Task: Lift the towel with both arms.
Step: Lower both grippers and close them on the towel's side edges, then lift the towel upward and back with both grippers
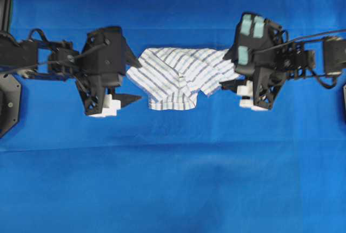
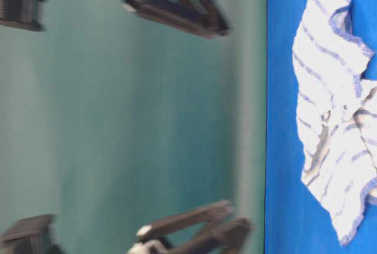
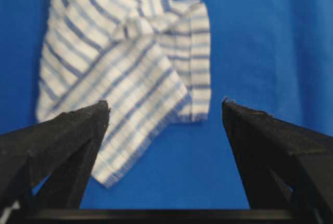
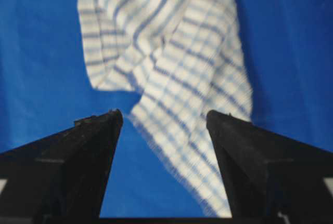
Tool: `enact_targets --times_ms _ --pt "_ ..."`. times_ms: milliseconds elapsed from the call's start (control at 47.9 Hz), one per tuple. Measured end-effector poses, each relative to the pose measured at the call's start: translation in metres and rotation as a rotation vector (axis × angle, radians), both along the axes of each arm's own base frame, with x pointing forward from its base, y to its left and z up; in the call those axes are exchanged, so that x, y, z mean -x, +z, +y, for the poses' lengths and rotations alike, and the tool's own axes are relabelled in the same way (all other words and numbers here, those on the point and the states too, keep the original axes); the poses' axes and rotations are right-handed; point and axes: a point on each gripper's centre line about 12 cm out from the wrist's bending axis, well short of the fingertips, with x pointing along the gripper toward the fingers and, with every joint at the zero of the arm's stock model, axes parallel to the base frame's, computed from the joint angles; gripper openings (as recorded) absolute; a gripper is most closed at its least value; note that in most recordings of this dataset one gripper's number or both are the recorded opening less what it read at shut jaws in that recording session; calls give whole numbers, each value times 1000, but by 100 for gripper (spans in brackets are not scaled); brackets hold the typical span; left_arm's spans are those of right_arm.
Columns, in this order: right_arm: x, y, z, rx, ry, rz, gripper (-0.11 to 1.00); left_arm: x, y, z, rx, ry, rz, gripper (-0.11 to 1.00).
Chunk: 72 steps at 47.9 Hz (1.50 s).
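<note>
The towel (image 1: 178, 79), white with thin blue stripes, lies crumpled and partly folded on the blue table cloth between both arms. My left gripper (image 1: 139, 81) stands open at its left edge, and my right gripper (image 1: 223, 72) stands open at its right edge. In the left wrist view the towel (image 3: 125, 63) has a corner reaching down beside the left finger, and the left gripper (image 3: 165, 104) holds nothing. In the right wrist view the towel (image 4: 177, 57) runs down along the right finger, between the wide jaws of the right gripper (image 4: 164, 115). In the table-level view the towel (image 2: 336, 106) lies flat, with both grippers off the cloth.
The blue table cloth (image 1: 173, 179) covers the whole table. The arm bases sit at the far left (image 1: 8, 98) and far right (image 1: 335, 54). A green backdrop (image 2: 118, 118) stands behind the table in the table-level view.
</note>
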Motion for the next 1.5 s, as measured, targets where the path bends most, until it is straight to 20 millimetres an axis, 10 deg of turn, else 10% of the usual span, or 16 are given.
enact_targets --times_ms 397,1002,1253,1357,1503 --pt "-2 -78 -6 -34 7 99 67 -20 -77 -2 2 -8 83 92" --pt "-2 -109 -24 -44 -22 137 64 -26 -117 3 1 7 89 89" --pt "-2 -109 -24 -36 -13 133 3 -22 -120 4 4 9 141 28" --pt "-2 -108 -24 -35 -13 130 1 -21 -114 8 3 19 137 6" --pt "-3 -89 -25 -29 -16 80 1 -19 -90 17 4 47 92 5"
